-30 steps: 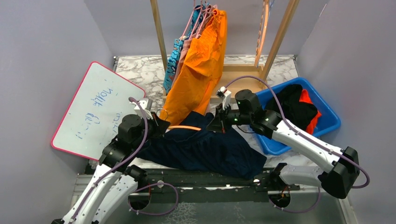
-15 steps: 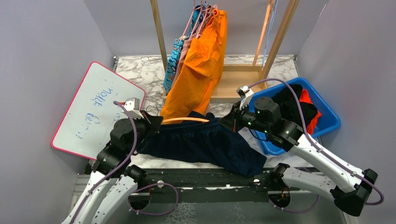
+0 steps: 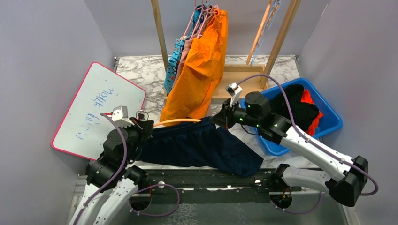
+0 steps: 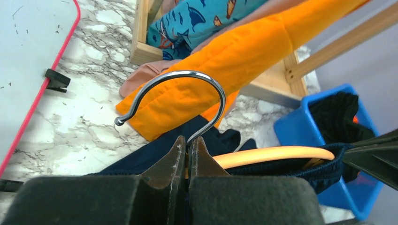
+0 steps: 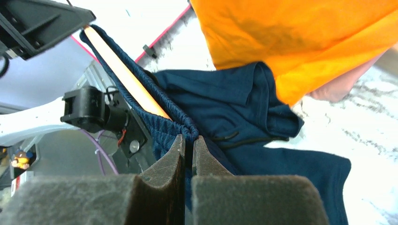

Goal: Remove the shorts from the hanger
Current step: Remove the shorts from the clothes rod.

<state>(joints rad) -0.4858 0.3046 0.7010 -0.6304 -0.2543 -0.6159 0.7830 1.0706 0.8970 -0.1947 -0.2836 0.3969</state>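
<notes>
Left fingers (image 4: 176, 158) closed tight on the stem of a metal hook (image 4: 183, 73), the hook standing up past the tips. It belongs to a hanger (image 4: 277, 153) with an orange bar that runs off to the right.

Right fingers (image 5: 174, 154) closed, pinching the gathered waistband of the navy shorts (image 3: 202, 147) at the far end of that bar. The bar sits inside the waistband, so the shorts are on the hanger, stretched between the two arms. The rest of the navy cloth lies spread on the near part of the marble surface (image 3: 141, 75), one leg trailing toward the front edge.

Behind them, orange shorts (image 3: 202, 65) hang from a wooden rack (image 3: 158, 33), hem reaching down to the surface just beside the navy pair. Blue print shorts (image 3: 172, 63) and pink shorts (image 4: 141, 79) hang next to them, on the left.

Blue bin (image 3: 334, 123) on the right, holding black and red-orange garments (image 3: 298, 107). Whiteboard (image 3: 94, 110) leans on the left.
</notes>
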